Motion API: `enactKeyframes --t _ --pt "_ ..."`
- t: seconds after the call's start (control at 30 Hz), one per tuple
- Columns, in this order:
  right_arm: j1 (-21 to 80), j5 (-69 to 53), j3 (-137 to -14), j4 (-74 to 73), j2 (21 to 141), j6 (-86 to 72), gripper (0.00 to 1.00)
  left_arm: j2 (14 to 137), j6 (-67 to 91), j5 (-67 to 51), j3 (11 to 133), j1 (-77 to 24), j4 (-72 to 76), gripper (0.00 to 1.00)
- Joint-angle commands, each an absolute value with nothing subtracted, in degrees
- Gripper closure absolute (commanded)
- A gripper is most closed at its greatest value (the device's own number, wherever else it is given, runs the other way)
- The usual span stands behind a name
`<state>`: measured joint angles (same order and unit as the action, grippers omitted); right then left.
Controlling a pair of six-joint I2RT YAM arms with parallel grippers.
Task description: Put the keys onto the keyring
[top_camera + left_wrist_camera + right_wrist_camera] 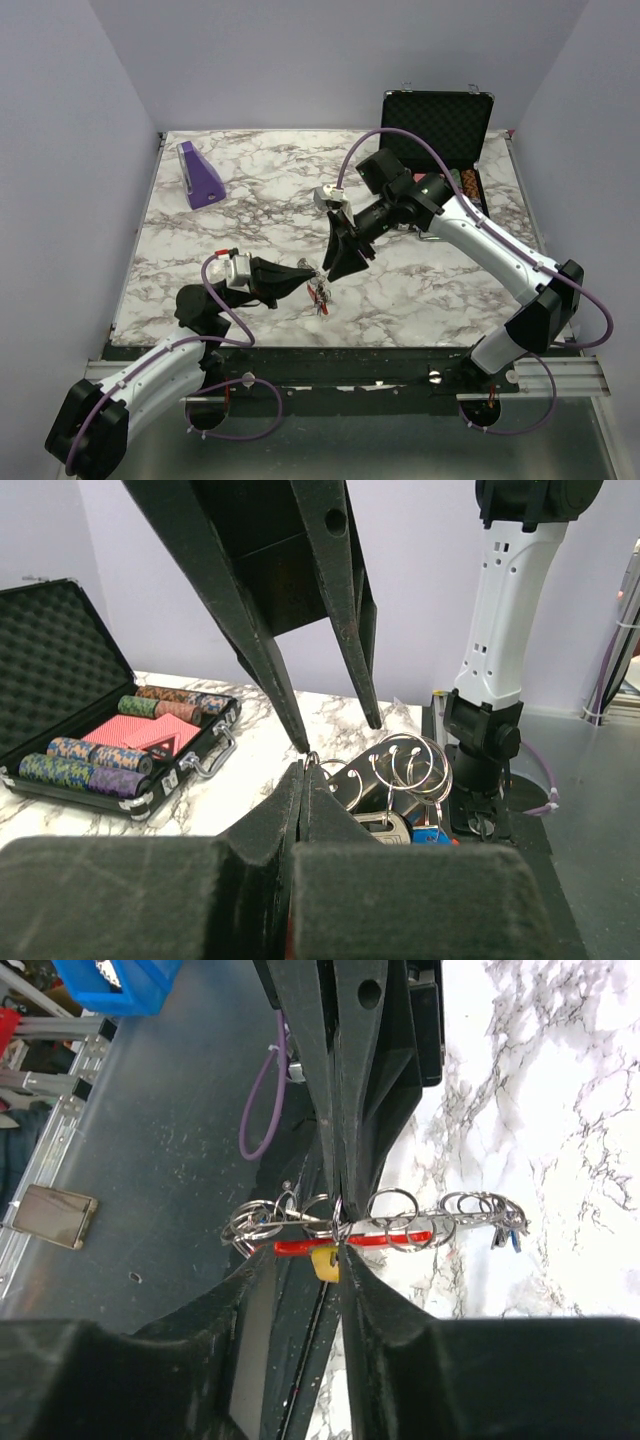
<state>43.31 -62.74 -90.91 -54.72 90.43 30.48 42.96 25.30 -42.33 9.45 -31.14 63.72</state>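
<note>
Step in hand, by the look of it: threading a key, w/ one arm holding the bunch and the other working at it. Left gripper point(304, 776) has its jaws closed on a thin wire loop of the keyring point(320, 292), which sits by the near edge of the marble table point(250, 210), approx centre; lifted, not resting. Right gripper point(300, 1260) comes in from above, jaws partly apart, tips either side of the yellow key point(323, 1264), which lies right under the red strip point(360, 1244). Can't tell whether either pad touches it, or whether it's on a ring yet. Blue keys point(508, 1235) hang at one end of the bunch, apparently on rings already. Next move prob. calls for a fine pinch on the yellow head, then steering the key's hole along a split ring w/o twisting the bunch out of the left's hold.
</note>
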Motion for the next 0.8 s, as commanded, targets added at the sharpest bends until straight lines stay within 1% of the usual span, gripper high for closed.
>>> enactKeyframes --t 0.0,0.17,0.33,0.43,0.53,0.63,0.7,0.77 --pt "43.94 -63.19 -91.84 -51.33 92.19 28.65 0.64 43.24 26.28 -42.45 9.75 -31.03 66.45 1.0" --pt "44.47 -62.67 -92.02 -50.71 93.34 28.3 0.68 43.59 26.28 -41.92 9.84 -30.94 66.97 1.0" --pt "45.09 -61.96 -91.32 -50.19 93.34 28.13 0.7 43.59 26.19 -41.31 9.76 -30.85 67.06 1.0" --pt "45.53 -61.53 -91.14 -49.92 93.43 28.04 0.75 43.77 26.19 -41.13 9.76 -31.03 66.8 1.0" --pt "45.88 -60.21 -90.79 -49.83 93.34 28.04 0.76 43.16 25.93 -40.08 9.58 -30.94 66.36 1.0" --pt "45.97 -58.8 -90.53 -49.13 93.16 27.42 0.8 42.1 25.23 -39.03 9.58 -31.03 64.96 1.0" --pt "45.97 -58.1 -90.62 -48.96 93.16 27.07 0.82 41.31 24.79 -38.32 9.58 -31.02 63.73 1.0" --pt "46.05 -57.48 -90.7 -48.69 93.16 26.81 0.87 40.7 24.35 -37.62 9.41 -31.03 62.76 1.0"
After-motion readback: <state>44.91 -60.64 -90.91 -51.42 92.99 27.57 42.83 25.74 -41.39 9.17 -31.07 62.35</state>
